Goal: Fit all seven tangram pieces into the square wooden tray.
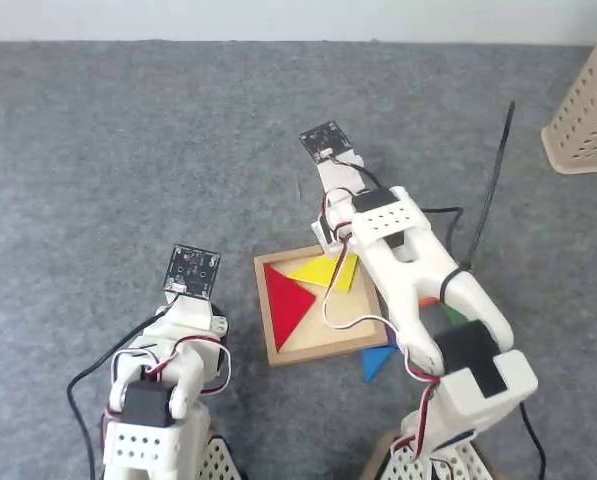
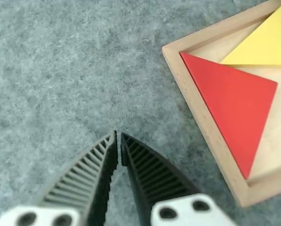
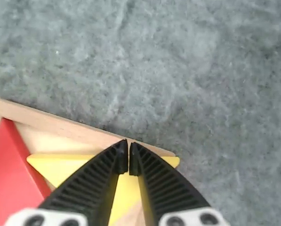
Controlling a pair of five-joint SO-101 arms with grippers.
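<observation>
Square wood tray (image 1: 262, 305) on fuzzy grey carpet (image 1: 108, 140). Flat red triangle (image 1: 286, 298) and yellow triangle (image 1: 321, 270) in tray. Blue piece (image 1: 376, 362) on carpet just outside. Left claw (image 2: 117, 137) pinched closed over carpet beside tray. Right claw (image 3: 129, 143) closed too, empty, ribbed tips above tray rim.

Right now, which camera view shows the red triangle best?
The left wrist view: the red triangle lies whole and close up there, flat against the wall of the tray. The high view also has it whole, but from far off. The right wrist view catches one part of it at the frame's edge.
</observation>
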